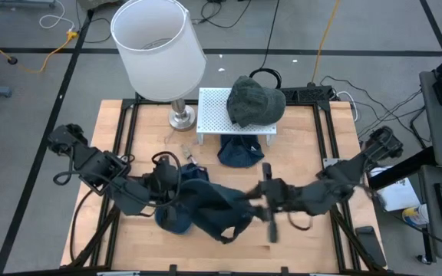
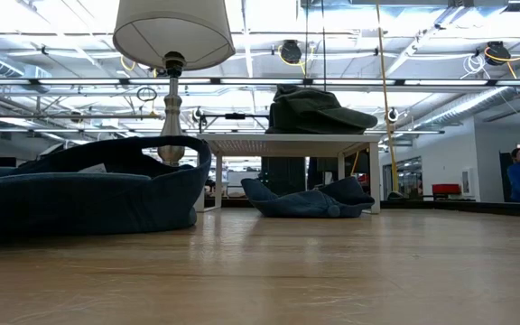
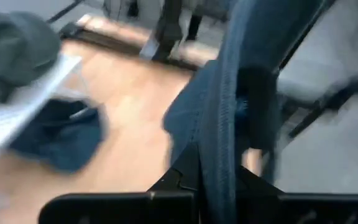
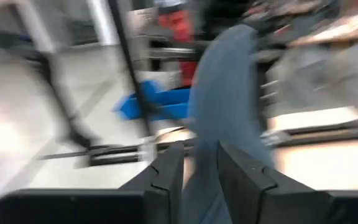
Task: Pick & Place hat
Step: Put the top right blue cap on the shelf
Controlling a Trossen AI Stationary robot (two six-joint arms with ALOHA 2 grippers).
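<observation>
A blue denim hat (image 1: pixel 206 205) hangs stretched between my two grippers over the table's near middle. My left gripper (image 1: pixel 171 190) is shut on its left side. My right gripper (image 1: pixel 258 205) stands at its right side with the fingers a little apart and the cloth (image 4: pixel 222 93) between them. In the low view, blue denim (image 2: pixel 88 199) sits on the tabletop at the left, and no gripper shows there. A green hat (image 1: pixel 255 101) rests on top of a white rack (image 1: pixel 213 115). A dark blue hat (image 1: pixel 240 151) lies on the table below the rack. My left gripper pinches a stitched edge of the denim hat (image 3: pixel 219 124) between its two fingers, which point slanting down toward the table's right. The edge runs on past the fingertips. My right gripper has a band of the hat's cloth (image 4: pixel 213 149) between its parted fingers; I cannot tell whether they touch it.
A lamp with a white shade (image 1: pixel 159 46) stands at the table's far left, its metal foot (image 1: pixel 181 119) beside the rack. Cables and a laptop lie off the table's right side. Bare wood shows along the near edge (image 1: pixel 305 253).
</observation>
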